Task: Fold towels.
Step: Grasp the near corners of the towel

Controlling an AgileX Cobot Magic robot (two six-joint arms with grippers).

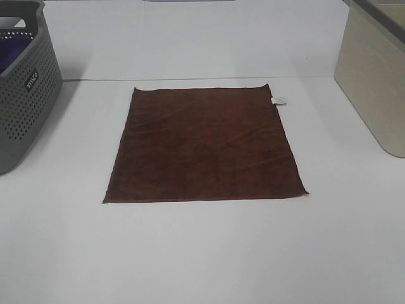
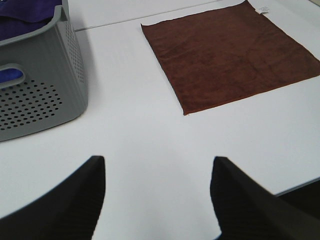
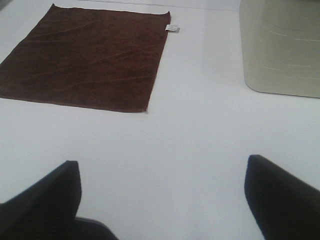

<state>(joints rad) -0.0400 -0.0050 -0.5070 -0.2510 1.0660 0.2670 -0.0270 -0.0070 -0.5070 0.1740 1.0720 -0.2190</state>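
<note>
The left claw (image 2: 157,200) stands open, its two dark fingers (image 2: 75,200) spread wide with only the bare white table (image 1: 202,253) showing between them. Ahead of it and off to its right lies the brown towel (image 2: 235,55), spread flat in a single layer and well apart from the fingertips. Ahead and to the claw's left sits a grey perforated basket (image 2: 45,95) holding a purple cloth (image 2: 30,12) – nearer to this claw than the towel is.

The right claw (image 3: 162,200) is open too, its fingers (image 3: 45,200) set far apart over bare table. The towel lies ahead of it and to its left, with the near corner well clear of the fingertips. A small white tag (image 3: 172,28) sticks out at the towel's far corner on this claw's side. Ahead and to the right of the claw stands a beige bin (image 3: 280,45) – apart from the towel, with table between them.

The high view shows neither claw.
</note>
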